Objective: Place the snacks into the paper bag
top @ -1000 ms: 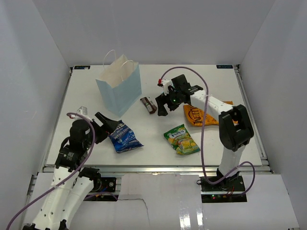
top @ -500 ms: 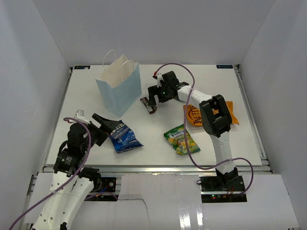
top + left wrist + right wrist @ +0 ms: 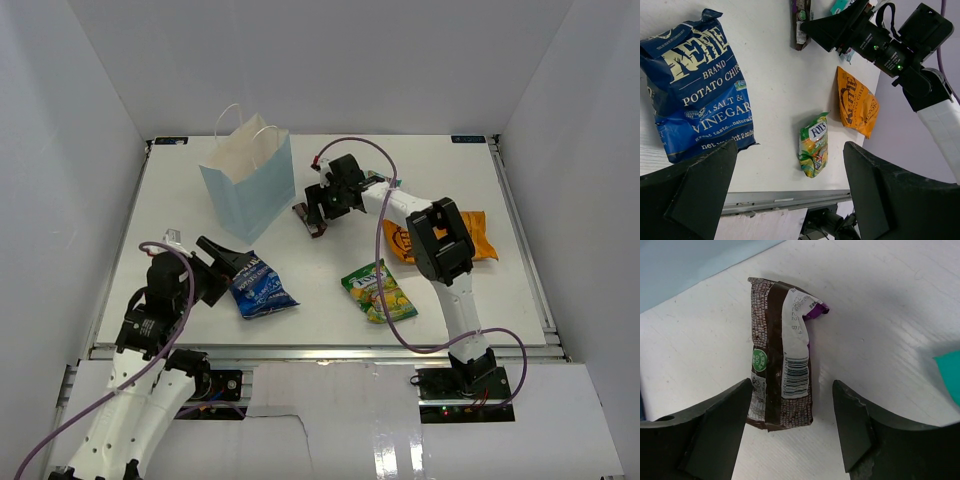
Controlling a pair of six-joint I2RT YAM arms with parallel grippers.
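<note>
The small dark brown bar (image 3: 782, 370) lies flat on the white table just right of the pale blue paper bag (image 3: 250, 190), which stands upright. My right gripper (image 3: 790, 425) is open and straddles the bar's near end; the left finger is almost against it, with a gap on the right. A corner of the small teal bag (image 3: 949, 372) shows to its right. The blue crisp bag (image 3: 697, 90) lies in front of my left gripper (image 3: 790, 195), open and empty. The green-yellow candy bag (image 3: 378, 290) and the orange crisp bag (image 3: 470, 235) lie flat on the right.
The right arm (image 3: 440, 240) stretches across the table and covers part of the orange bag. Its purple cable (image 3: 400, 310) loops over the candy bag's side. The table's metal front rail (image 3: 785, 200) runs just below the left gripper. White walls enclose three sides.
My right gripper has swung left and down onto the brown bar, and its jaws have narrowed around it. The left arm has barely shifted, still open.
</note>
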